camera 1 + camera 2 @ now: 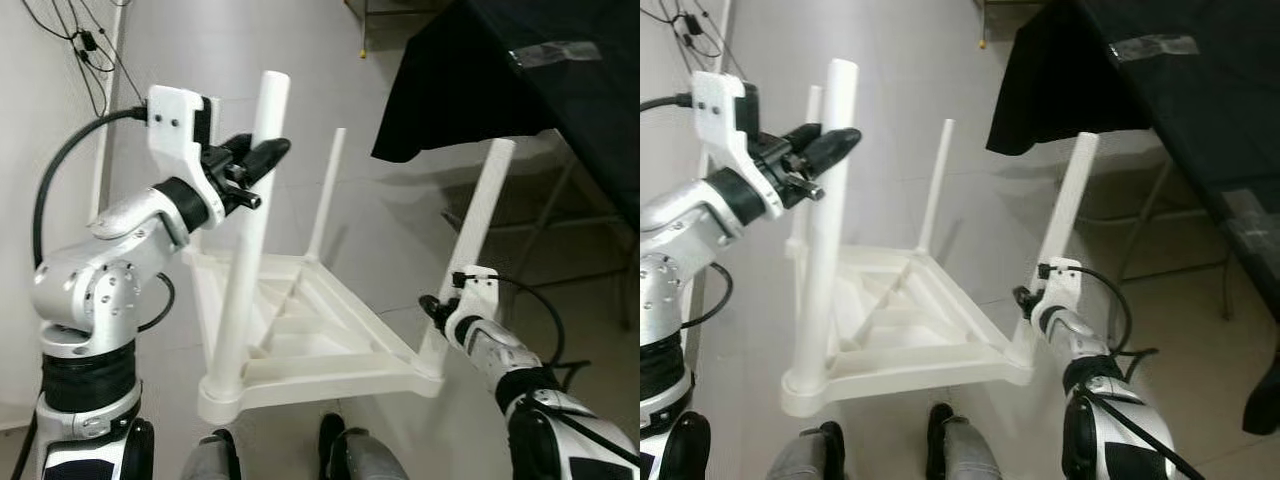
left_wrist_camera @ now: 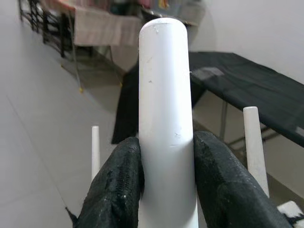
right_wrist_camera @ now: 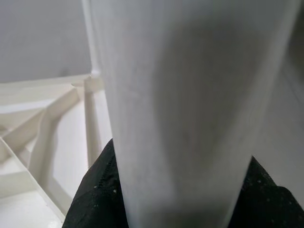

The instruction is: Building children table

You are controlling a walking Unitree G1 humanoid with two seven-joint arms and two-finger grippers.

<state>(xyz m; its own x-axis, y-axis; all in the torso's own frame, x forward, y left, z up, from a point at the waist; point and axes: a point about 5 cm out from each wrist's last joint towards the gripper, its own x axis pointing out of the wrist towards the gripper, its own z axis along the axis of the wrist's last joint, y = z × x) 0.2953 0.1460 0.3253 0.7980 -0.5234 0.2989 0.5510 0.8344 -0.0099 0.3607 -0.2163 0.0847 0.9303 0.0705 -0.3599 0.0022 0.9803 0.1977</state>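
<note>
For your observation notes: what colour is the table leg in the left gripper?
White, clearest in the left wrist view.

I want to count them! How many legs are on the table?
4: near-left leg in the left end effector, near-right leg at the right end effector, far-right leg, far-left leg half hidden.

A workshop-like room: pale tiled floor (image 1: 590, 330), bare wall with dangling cables (image 1: 85, 45), black-draped folding surface (image 1: 1180, 100).

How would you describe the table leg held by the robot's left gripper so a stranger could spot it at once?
Find the white plastic children's table held upside down above the pale floor, legs pointing up. The leg stands at its near corner on the robot's left, clamped near its top by the left gripper. It looks the thickest and tallest of the legs.
</note>
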